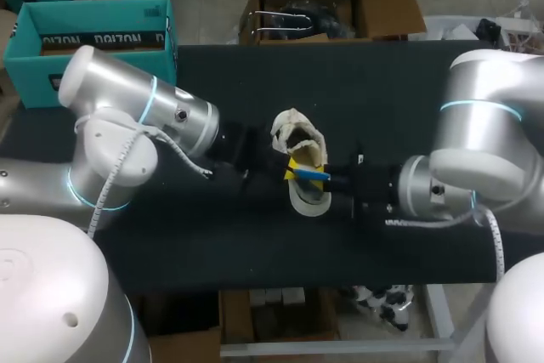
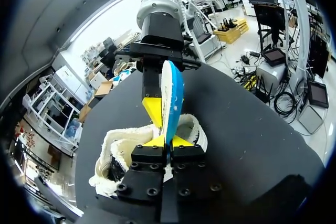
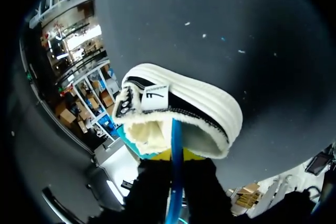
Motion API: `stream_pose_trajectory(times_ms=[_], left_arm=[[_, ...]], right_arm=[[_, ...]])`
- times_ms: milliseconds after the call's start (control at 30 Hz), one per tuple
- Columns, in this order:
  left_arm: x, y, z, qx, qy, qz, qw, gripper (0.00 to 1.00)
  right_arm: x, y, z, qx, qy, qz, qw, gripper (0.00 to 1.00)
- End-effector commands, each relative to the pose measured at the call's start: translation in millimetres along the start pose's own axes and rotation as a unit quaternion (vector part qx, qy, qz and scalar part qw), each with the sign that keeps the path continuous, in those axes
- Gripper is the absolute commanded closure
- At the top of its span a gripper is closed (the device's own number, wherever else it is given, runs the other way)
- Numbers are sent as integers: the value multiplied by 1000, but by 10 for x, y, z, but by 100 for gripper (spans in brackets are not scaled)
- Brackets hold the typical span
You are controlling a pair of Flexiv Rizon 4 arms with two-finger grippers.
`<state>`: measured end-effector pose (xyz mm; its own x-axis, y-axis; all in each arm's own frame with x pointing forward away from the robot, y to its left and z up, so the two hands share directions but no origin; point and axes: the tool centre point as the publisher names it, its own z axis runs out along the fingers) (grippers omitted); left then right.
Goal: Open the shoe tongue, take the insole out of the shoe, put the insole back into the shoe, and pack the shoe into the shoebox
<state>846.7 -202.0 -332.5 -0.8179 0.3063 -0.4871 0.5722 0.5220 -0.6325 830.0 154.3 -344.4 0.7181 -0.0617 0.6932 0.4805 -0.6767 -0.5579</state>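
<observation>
A white fleece-lined shoe [image 1: 299, 135] stands on its sole in the middle of the black table [image 1: 408, 82]. A blue-and-white insole [image 1: 311, 173] stands on edge just above the shoe's opening. My left gripper [image 1: 287, 167] comes in from the left and is shut on one end of it. In the left wrist view the insole [image 2: 172, 95] rises from between the yellow tips of that gripper [image 2: 168, 141], over the shoe [image 2: 118, 145]. My right gripper [image 1: 326, 178] is shut on the other end. In the right wrist view the insole [image 3: 176, 142] runs between its fingers [image 3: 176, 157], ahead of the shoe [image 3: 210, 103]. The teal shoebox [image 1: 93, 40] stands open at the back left.
Both arms meet over the table's middle, with their forearms low across it. Bare black tabletop [image 1: 255, 252] lies in front of the shoe and behind it [image 1: 357, 74].
</observation>
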Motion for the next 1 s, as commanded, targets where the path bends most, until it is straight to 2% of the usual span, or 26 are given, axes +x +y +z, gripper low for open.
stream_pose_trajectory(times_ms=[33,233,300,433,500,667,733,767,833,1000], left_arm=[[-30,77,58,-5,2,-5,1000,91],[-45,198,99,-13,5,-19,1000,100],[-62,234,111,-14,6,-25,1000,100],[-73,269,127,-13,6,-32,999,95],[-62,260,111,-8,7,-31,999,87],[-9,153,26,6,6,-18,1000,72],[-7,105,19,8,6,-11,1000,69],[-9,71,23,11,5,-7,1000,73],[-23,18,33,16,5,-3,1000,100],[-55,-25,109,14,8,5,1000,100]], right_arm=[[42,108,96,3,-7,0,1000,100],[49,224,169,5,-9,5,1000,100],[54,262,189,4,-11,9,1000,100],[67,314,232,5,-14,16,1000,100],[69,311,239,4,-14,18,1000,100],[76,278,197,1,-14,19,1000,100],[79,277,185,0,-14,20,1000,100],[81,277,183,0,-14,20,1000,100],[85,276,180,-1,-14,21,1000,100],[82,267,179,1,-13,23,1000,100]])
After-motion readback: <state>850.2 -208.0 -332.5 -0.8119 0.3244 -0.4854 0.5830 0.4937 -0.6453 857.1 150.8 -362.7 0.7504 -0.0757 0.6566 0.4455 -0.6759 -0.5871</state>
